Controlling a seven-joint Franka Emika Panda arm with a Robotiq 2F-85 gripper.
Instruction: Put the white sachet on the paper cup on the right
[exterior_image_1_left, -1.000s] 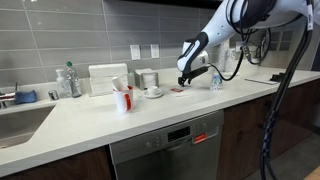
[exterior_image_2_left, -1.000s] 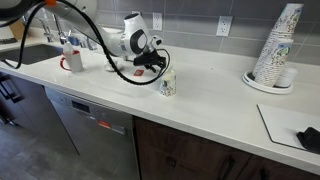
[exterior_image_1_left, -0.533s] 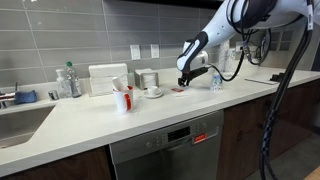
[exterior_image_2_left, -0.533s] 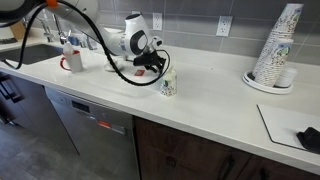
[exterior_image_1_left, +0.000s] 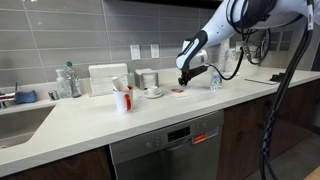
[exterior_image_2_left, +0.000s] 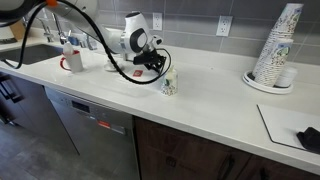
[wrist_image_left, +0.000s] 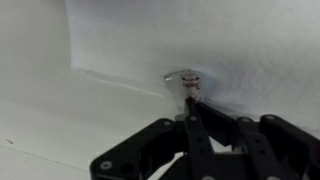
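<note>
The gripper (wrist_image_left: 190, 108), jaws pressed together at the counter (exterior_image_2_left: 220, 100) just left of the paper cup (exterior_image_2_left: 168, 84), may pinch only an edge of the white sachet (wrist_image_left: 183, 77), or the adjacent red-marked packet (exterior_image_1_left: 178, 90), causing a drop.

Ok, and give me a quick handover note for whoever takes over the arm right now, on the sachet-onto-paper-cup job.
The gripper is shut, low at the counter, close to the paper cup.
I can't make out the white sachet. The wrist view shows only a small red-marked packet at the fingertips, and I can't tell whether it's pinched.
Done: arm is down by the packets, jaws closed.
Left: check what's gripped, if anything, then lift, carry to the paper cup and set it on top.
</note>
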